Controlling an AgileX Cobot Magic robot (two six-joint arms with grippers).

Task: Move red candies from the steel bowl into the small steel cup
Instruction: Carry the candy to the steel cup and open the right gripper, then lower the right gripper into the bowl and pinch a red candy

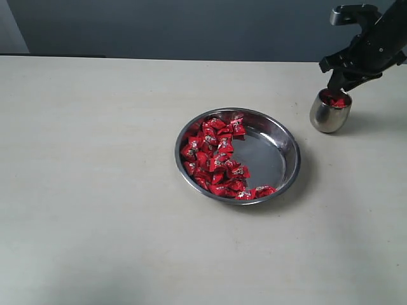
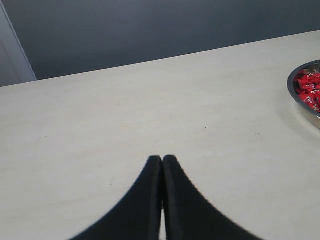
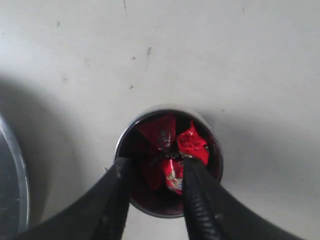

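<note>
Wide bare table (image 1: 95, 190) surrounds the steel bowl (image 1: 270, 155), shiny red candies (image 1: 216, 155) heaped along its left side. Toward the far edge, the right gripper (image 3: 156, 165), jaws spread, hangs over the small steel cup (image 1: 330, 117), which holds a few candies.

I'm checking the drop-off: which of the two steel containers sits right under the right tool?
The small steel cup, not the wide steel bowl: the right tool hangs open over its mouth, red candies inside.

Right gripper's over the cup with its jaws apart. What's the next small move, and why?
Probably lift the right gripper straight up, clear of the small steel cup. Its jaws stand apart at the rim, red candies lie inside the cup, and many more wait in the steel bowl.
</note>
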